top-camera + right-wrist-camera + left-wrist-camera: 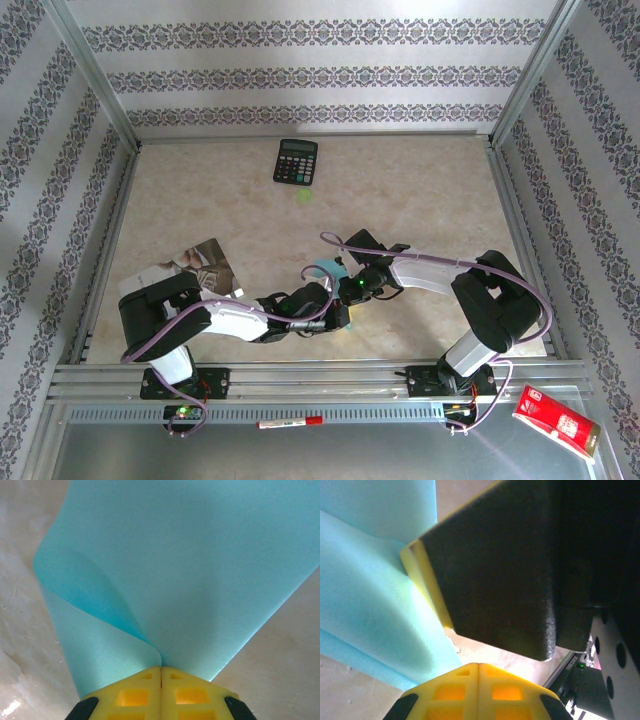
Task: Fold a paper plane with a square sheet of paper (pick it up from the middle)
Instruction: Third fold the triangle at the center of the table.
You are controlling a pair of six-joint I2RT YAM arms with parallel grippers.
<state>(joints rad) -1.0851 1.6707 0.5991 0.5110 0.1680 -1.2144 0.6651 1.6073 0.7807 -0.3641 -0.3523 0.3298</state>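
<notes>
The square sheet of paper (190, 570) is light cyan and curls up off the table, one flap bent over at the left. My right gripper (160, 668) is shut on its near edge, where the sheet pinches into the closed yellow fingertips. From above the sheet (325, 269) peeks out between both arms, with the right gripper (343, 283) on it and the left gripper (334, 304) just in front. In the left wrist view my left gripper (478, 664) is shut with nothing in it, the paper (365, 590) stands beside it, and the right gripper's fingers (495, 575) loom close above.
A black calculator (296, 161) lies at the back of the table. A photo-printed booklet (190, 266) rests at the left by the left arm. A red pen (290, 423) and a red box (555, 420) lie in front of the rail.
</notes>
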